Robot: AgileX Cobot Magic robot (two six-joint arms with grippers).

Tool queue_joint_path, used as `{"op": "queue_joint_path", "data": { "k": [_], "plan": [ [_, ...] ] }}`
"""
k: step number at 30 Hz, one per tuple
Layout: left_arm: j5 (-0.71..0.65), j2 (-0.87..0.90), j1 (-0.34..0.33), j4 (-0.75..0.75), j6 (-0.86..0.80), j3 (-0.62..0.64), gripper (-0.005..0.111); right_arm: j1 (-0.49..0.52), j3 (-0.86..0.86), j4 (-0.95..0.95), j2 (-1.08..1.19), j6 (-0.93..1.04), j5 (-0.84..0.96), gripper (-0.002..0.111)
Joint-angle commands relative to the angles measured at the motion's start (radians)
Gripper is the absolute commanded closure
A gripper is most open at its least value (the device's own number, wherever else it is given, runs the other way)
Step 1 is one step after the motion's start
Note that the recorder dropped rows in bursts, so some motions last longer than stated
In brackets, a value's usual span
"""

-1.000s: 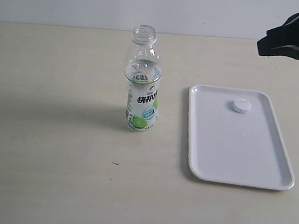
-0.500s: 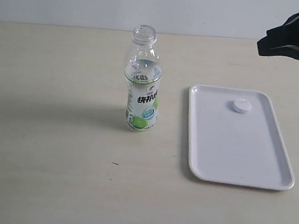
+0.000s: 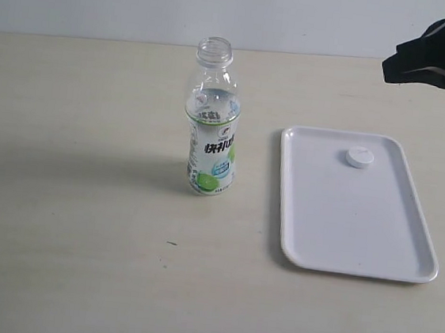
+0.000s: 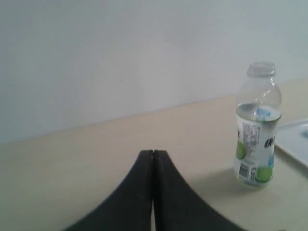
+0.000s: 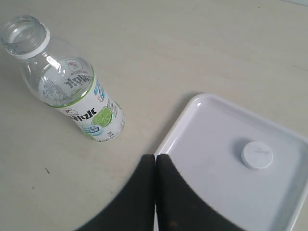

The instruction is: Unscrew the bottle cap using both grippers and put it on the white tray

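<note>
Exterior view: small round white ribbed bottle cap [image 3: 359,157] lies at 1 o'clock on flat white plastic tray [image 3: 343,227]; clear lime-label plastic bottle [image 3: 213,126] stands uncapped on counter [image 3: 79,239] at tray's 9 o'clock | risk: a gripper passing close tips it, spilling | wrist view alone shows left gripper [image 4: 153,159]; both grippers [image 5: 155,161] closed, empty

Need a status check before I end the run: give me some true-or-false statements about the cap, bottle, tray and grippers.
1. The bottle cap lies on the white tray. True.
2. The bottle lies on its side. False: it stands upright.
3. The bottle's neck is uncapped. True.
4. The left gripper is shut on the cap. False: it is shut on nothing.
5. The right gripper is open. False: it is shut, empty.
</note>
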State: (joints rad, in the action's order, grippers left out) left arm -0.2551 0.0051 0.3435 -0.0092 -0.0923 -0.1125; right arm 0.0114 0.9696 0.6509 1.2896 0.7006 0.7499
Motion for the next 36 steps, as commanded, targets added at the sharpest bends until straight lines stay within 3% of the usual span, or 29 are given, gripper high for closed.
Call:
{"op": "queue_joint_path", "data": {
  "k": [1, 7, 10, 36],
  "plan": [
    [-0.005, -0.005, -0.049, -0.004, 0.011, 0.065, 0.107, 0.001, -0.003, 0.003, -0.006, 0.003, -0.016, 0.108],
    [-0.005, -0.005, -0.091, -0.002, 0.024, 0.113, 0.107, 0.001, -0.003, 0.003, -0.006, 0.003, -0.016, 0.108],
    [-0.109, -0.005, -0.091, -0.002, 0.033, 0.113, 0.107, 0.001, -0.003, 0.003, -0.006, 0.003, -0.016, 0.108],
    [-0.106, -0.005, -0.095, -0.002, 0.033, 0.113, 0.107, 0.001, -0.003, 0.008, -0.006, 0.003, -0.028, 0.108]
  ]
}}
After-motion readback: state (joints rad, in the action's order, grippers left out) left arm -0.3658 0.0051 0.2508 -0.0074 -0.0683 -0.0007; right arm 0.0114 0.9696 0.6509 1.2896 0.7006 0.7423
